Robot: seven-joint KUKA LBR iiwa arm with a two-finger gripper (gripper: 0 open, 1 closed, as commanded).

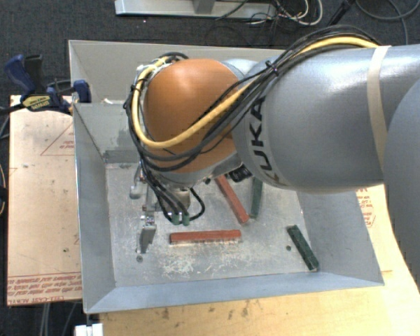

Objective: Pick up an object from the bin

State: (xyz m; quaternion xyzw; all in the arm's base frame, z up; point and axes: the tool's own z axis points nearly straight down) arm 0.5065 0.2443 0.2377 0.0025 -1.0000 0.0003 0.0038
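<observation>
1. Presently the gripper [148, 231] is seen low over the left part of the bin [91, 208], hung beneath the orange cover [185, 110]. Whether it is released or clenched cannot be told. Nothing is seen held in it.
2. Bare, scuffed floor is noted directly under it, so no pick is judged made yet.
3. Brown bar [204, 237]: laid flat, lengthwise across the view, just beside the gripper on its right and apart from it. It is judged the nearest candidate. As it lies flat with both long sides free, it could be taken across its width.
4. Red stick [232, 200]: laid slantwise behind the brown bar, with its upper end hidden under the arm [322, 110]. Green stick [255, 200] is set close beside it. Whether the two touch cannot be told.
5. Green bar [302, 247]: laid slantwise near the right wall, well apart from the rest.
6. Cables [169, 205] are looped off the wrist close to the gripper. They are judged left slack so the wrist can turn, and a snag on the red stick is a risk to be watched.
7. The back of the bin is covered by the arm, which enters from the right, so what lies there is hidden.
</observation>
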